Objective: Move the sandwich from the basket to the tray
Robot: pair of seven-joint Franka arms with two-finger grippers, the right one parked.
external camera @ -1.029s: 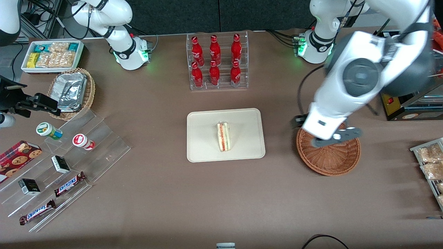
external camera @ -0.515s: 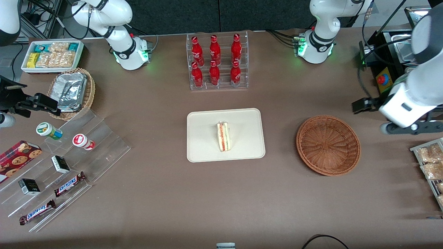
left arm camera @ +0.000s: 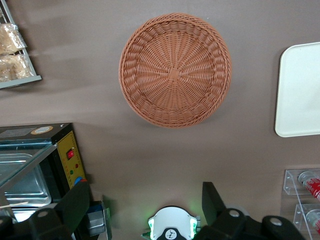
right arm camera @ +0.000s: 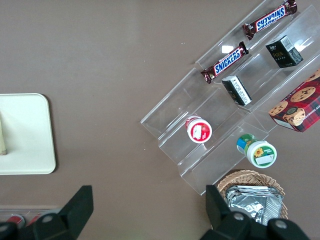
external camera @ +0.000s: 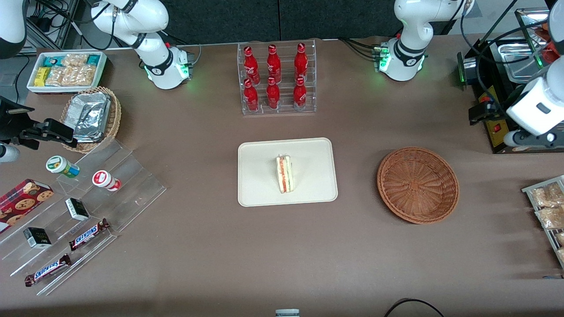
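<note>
The sandwich, a pale wedge with red and green filling, lies on the cream tray in the middle of the table. The reddish-brown wicker basket sits beside the tray toward the working arm's end and holds nothing. My left gripper hangs high, past the basket at the working arm's end of the table. It is open, its dark fingers are spread wide, and nothing is between them. Two corners of the tray show in the left wrist view.
A clear rack of red bottles stands farther from the camera than the tray. A black machine and a rack of snack bags sit at the working arm's end. Acrylic steps with snacks and a tan basket of foil packets lie toward the parked arm's end.
My left gripper has moved from above the basket out toward the working arm's end of the table and away from the camera. The basket is now uncovered. The sandwich and tray have not moved.
</note>
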